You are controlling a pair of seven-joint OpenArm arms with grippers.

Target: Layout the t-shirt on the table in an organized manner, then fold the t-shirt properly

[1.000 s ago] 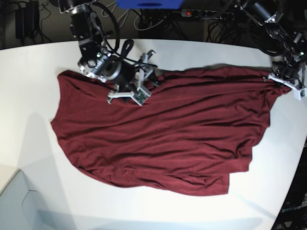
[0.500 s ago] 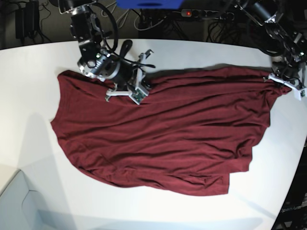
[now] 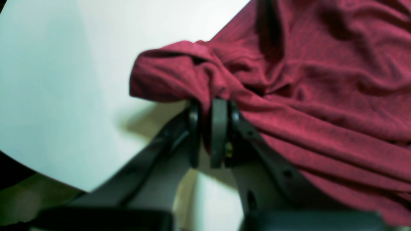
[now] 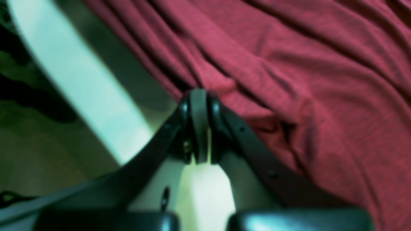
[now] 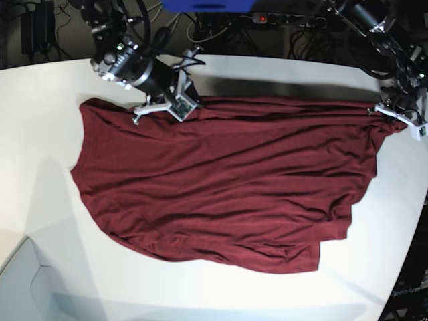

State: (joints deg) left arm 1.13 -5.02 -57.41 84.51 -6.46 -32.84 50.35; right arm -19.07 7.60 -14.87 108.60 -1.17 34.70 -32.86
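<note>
- The maroon t-shirt [image 5: 221, 184] is being spread wide and wrinkled across the middle of the white worktop [image 5: 40, 107].
- A bunched fold at the t-shirt's far edge is being clamped between the closed fingers of the right end effector [image 4: 199, 96], at the upper left of the garment in the base view.
- The t-shirt's corner nearest the worktop's right rim is being pinched by the left end effector [image 3: 210, 107], its fingers pressed together on the cloth.
</note>
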